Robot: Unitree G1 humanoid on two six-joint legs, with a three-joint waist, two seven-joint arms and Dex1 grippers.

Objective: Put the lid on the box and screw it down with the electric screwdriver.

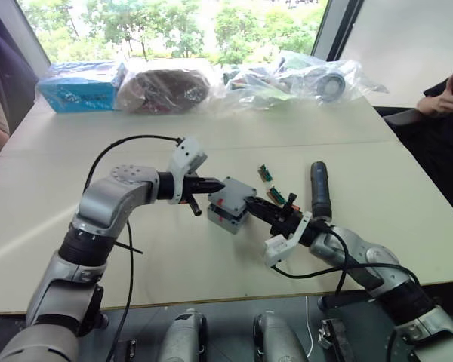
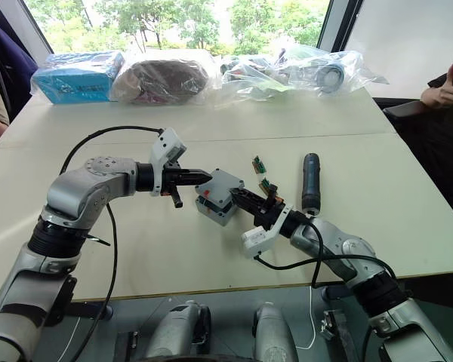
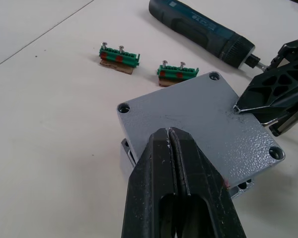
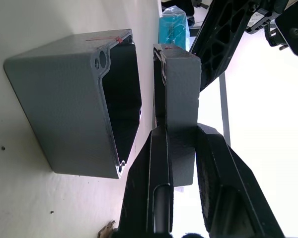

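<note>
My left pincer (image 1: 198, 185) has its fingers pressed together with nothing between them, its tip at the far-left edge of the lid (image 1: 235, 193). The lid hovers tilted just above the box (image 1: 225, 219), a visible gap between them in my right wrist view. My right pincer (image 1: 255, 207) pinches the lid by its right edge, one finger on each face. The box sits on the pale bench (image 1: 98, 294), near the middle. Just right of it lie two small green connector blocks (image 2: 257, 164), and beyond them the electric screwdriver (image 1: 319, 188) lies flat, apart from both; its bit end seems to point toward me, though my right arm hides that part in the head views. Along the far edge, under the window, sit a blue packet (image 1: 81, 86) and several clear plastic bags (image 1: 287, 79). The left stretch of bench is bare. A person's hand (image 1: 439, 102) shows at the far right edge.
</note>
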